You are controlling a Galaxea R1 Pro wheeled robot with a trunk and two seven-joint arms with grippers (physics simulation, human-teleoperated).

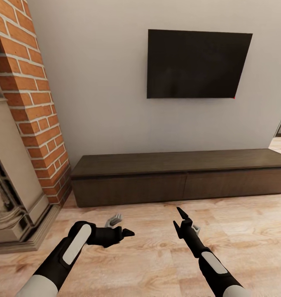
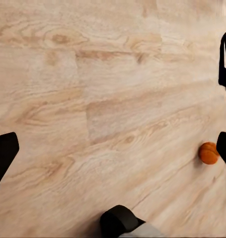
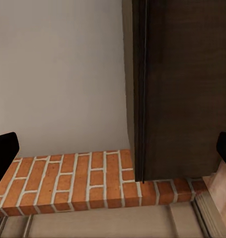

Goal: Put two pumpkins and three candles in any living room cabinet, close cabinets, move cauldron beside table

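The long dark-brown cabinet stands against the wall ahead, its drawer fronts shut and its top bare. One end of the cabinet also faces the right wrist camera. A small orange pumpkin lies on the wood floor beside the left gripper's finger. My left gripper hovers low over the floor, open and empty. To its right, my right gripper points at the cabinet, open and empty too. The candles, the cauldron and the table are out of view.
A brick fireplace column with a stone surround rises at the left, close to the cabinet's left end. A black TV hangs on the wall above. Light wood floor stretches between me and the cabinet.
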